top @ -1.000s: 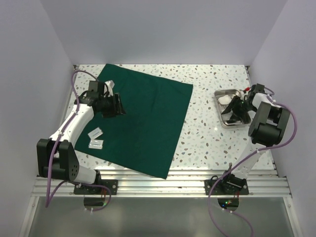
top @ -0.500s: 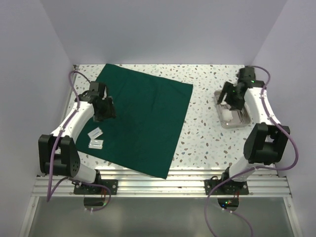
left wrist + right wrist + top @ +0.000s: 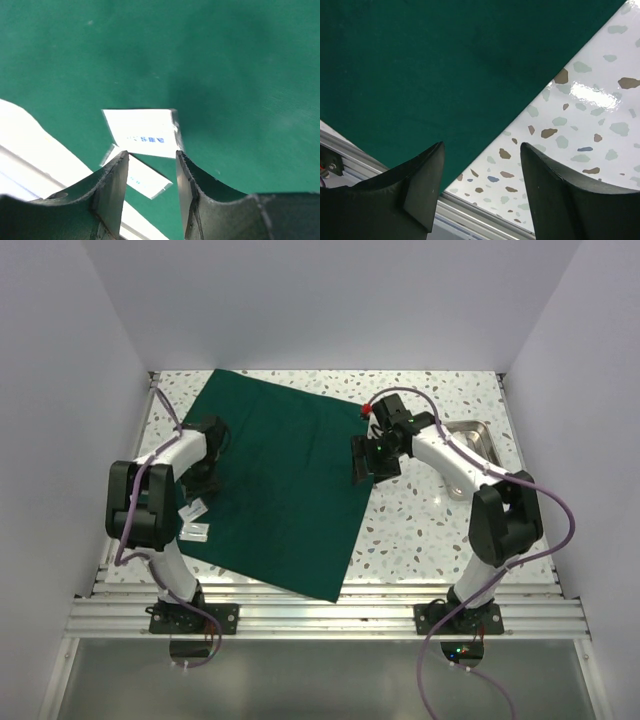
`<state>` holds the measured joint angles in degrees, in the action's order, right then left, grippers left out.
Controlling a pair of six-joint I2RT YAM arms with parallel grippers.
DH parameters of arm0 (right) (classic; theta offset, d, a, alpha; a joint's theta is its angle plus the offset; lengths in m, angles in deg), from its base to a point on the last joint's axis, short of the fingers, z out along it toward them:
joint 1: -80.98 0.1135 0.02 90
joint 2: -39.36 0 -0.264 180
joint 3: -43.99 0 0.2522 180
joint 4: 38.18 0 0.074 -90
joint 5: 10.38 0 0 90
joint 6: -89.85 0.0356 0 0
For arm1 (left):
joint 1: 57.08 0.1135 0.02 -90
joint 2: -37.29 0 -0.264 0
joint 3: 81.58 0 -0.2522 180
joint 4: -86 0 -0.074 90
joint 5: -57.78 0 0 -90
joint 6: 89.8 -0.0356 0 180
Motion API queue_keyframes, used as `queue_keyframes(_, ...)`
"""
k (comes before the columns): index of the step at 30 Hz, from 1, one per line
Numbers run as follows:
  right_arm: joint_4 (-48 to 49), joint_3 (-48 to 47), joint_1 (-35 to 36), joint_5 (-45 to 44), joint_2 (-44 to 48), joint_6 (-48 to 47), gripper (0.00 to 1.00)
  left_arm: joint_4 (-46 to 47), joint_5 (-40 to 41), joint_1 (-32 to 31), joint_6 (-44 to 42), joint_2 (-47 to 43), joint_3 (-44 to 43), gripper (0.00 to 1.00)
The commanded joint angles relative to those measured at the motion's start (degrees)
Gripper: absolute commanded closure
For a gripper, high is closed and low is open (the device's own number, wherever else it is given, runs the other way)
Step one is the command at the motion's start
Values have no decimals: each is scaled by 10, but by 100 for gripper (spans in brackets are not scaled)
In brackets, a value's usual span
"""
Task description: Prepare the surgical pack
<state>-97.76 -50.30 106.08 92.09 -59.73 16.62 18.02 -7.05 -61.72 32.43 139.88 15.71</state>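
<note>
The dark green cloth [image 3: 290, 480] lies flat on the table. Two small white gauze packets [image 3: 193, 508] lie on its near left part. My left gripper [image 3: 197, 483] hovers just behind them, open and empty. In the left wrist view the packets [image 3: 142, 131] sit right ahead of its open jaws [image 3: 151, 160]. My right gripper [image 3: 362, 462] is open and empty over the cloth's right edge [image 3: 420, 65]. Its jaws [image 3: 482, 150] straddle that edge. The steel tray [image 3: 478, 427] at the right is mostly hidden by the right arm. No instruments show.
The speckled white table [image 3: 420, 510] lies between the cloth and the tray. The metal rail [image 3: 330, 615] runs along the near edge. White walls close in the left, back and right sides.
My right arm has swung left from the tray to the cloth's right edge. My left gripper has moved nearer, down to the gauze packets.
</note>
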Motion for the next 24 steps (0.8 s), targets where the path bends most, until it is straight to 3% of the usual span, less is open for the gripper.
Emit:
queue_keyframes(1,30,3,-8,21,-8,-17,35,-43,95,-26,64,25,-32,54)
queue_keyframes(6,32,-5,-7,35,-18,-23,35,-75,119,-46,100,50,-58,55)
queue_keyframes(16,39,2,-8,48,-29,-19,35,-41,89,-72,82,35,-4,52)
queue_keyframes(24,49,16,-8,57,-25,-14,36,-39,95,-71,83,75,-21,50)
